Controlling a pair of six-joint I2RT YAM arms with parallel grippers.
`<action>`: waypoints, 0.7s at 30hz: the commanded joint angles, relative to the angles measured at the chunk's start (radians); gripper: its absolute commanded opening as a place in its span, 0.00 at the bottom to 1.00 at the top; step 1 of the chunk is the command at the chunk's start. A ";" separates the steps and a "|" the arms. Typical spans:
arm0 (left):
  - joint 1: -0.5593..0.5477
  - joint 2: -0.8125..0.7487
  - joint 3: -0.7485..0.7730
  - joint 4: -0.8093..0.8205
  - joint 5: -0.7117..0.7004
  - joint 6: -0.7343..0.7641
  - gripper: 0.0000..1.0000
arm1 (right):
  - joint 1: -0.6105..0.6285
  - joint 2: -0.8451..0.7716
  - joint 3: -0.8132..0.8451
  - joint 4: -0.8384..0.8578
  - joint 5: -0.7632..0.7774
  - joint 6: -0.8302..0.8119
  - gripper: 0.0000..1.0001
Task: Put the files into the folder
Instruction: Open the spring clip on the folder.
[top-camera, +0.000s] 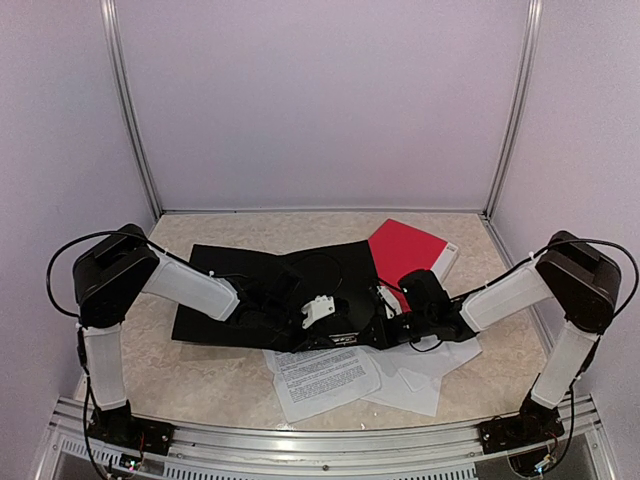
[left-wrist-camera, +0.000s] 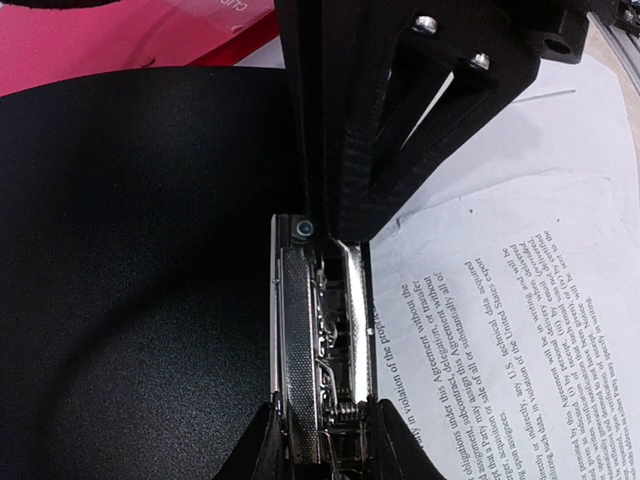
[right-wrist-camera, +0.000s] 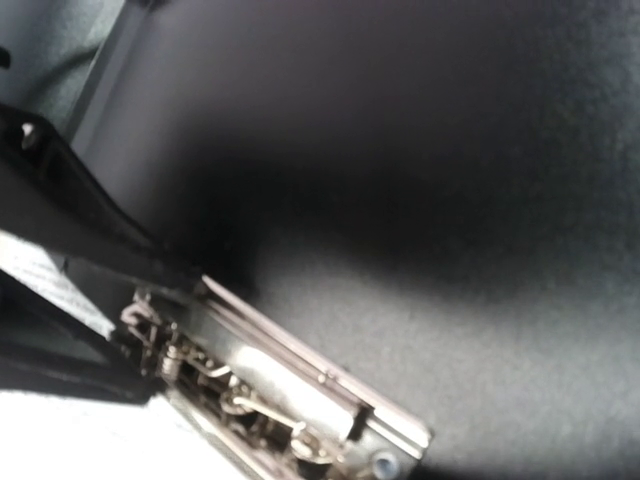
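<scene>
Several sheets half hidden under black folder, print running crosswise, left gripper pinching metal clip, right gripper unclear.

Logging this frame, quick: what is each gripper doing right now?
Left gripper: closed on the metal clip.
Right gripper: cannot be told; its tip sits at the clip's other end.

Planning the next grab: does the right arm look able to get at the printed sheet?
Probably yes: the printed sheet lies mostly bare in front of the black folder, close to the right gripper.
</scene>
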 joint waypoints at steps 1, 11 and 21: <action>-0.009 0.039 -0.024 -0.058 -0.028 0.010 0.27 | -0.010 0.017 0.017 0.005 0.003 -0.009 0.13; -0.008 0.043 -0.022 -0.061 -0.027 0.010 0.26 | -0.010 0.001 0.018 -0.009 0.031 -0.013 0.09; -0.010 0.042 -0.026 -0.076 -0.028 0.034 0.25 | -0.010 0.014 0.012 -0.051 0.100 -0.028 0.00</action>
